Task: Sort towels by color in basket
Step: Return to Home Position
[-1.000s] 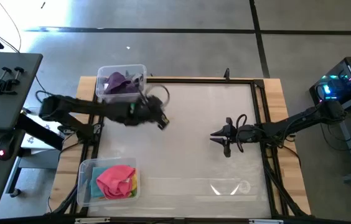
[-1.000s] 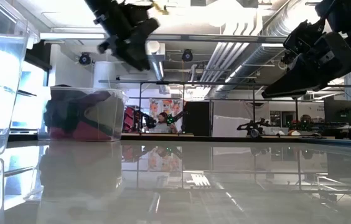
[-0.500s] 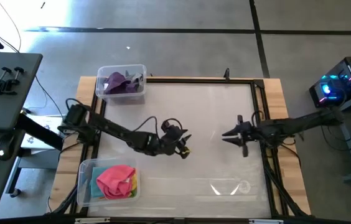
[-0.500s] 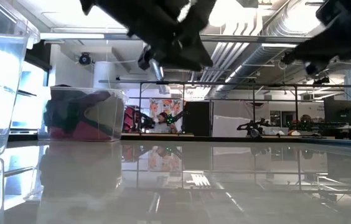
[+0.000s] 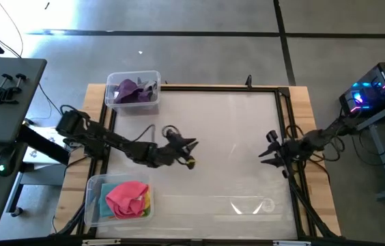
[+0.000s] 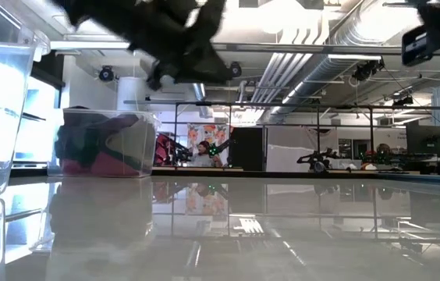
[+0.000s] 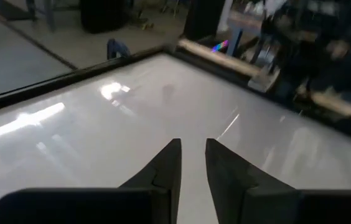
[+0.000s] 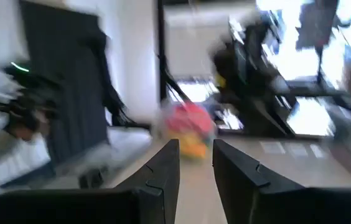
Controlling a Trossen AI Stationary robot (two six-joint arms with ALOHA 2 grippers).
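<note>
The towels lie in two clear bins at the table's left side. Purple and grey towels (image 5: 132,91) fill the far bin (image 5: 153,75). Pink and yellow towels (image 5: 128,197) fill the near bin (image 5: 94,203). The low view shows the far bin (image 6: 107,144) and the near bin's wall (image 6: 1,117). My left gripper (image 5: 188,150) (image 7: 192,152) hovers above bare table left of the middle, open by a narrow gap and holding nothing. My right gripper (image 5: 269,146) (image 8: 195,155) hangs near the right edge, also narrowly open and holding nothing.
The white table top (image 5: 226,123) spreads between the two arms, framed by a dark rail (image 5: 284,123). A glare patch (image 5: 250,205) lies near the near edge. The room beyond the table shows in the low view.
My left gripper swung from beside the far bin out toward the table's middle and near edge, then drew back a little to the left. My right gripper pulled away from the middle toward the right edge and rose nearly out of the low view.
</note>
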